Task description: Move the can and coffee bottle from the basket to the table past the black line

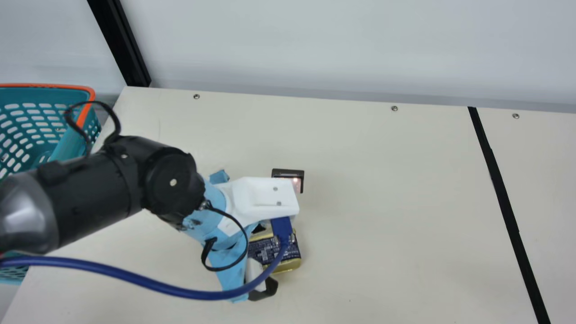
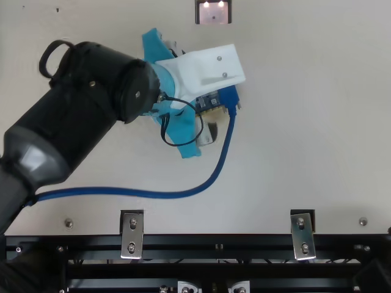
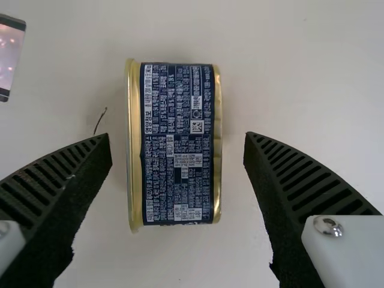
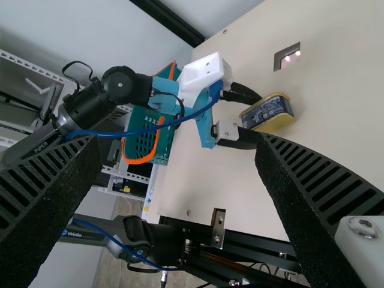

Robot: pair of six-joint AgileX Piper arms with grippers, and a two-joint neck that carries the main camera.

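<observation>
1. The cream bench (image 1: 405,202) gives me a wide stretch to the right of the can, up to the black line. Its far edge runs along the pale wall (image 1: 315,45); its near edge meets the black rails (image 2: 183,242).
2. My left arm (image 1: 99,198) reaches in over the left edge of the bench, with a blue cable (image 1: 189,294) looping on its near side.
3. The teal basket (image 1: 92,92), orange at its rim, sits at the left edge, partly behind that arm.
4. The black line (image 1: 503,193) crosses the right part of the bench from the far edge, and more cream surface lies past it.
5. My left tool (image 1: 264,289) is over the bench, well short of the line. Its ribbed fingers are spread wider than the can, with a strip of bench visible on either side of it in the left wrist view; it grips nothing.
6. My right tool (image 4: 179,141) is wide open too, its fingers well apart.
7. The can (image 1: 270,249), gold-rimmed with a dark blue label, lies on its side on the bench, lined up with the left tool's gap.
8. A small dark-framed rectangle (image 1: 288,172) sits near the can, towards the far edge.
</observation>
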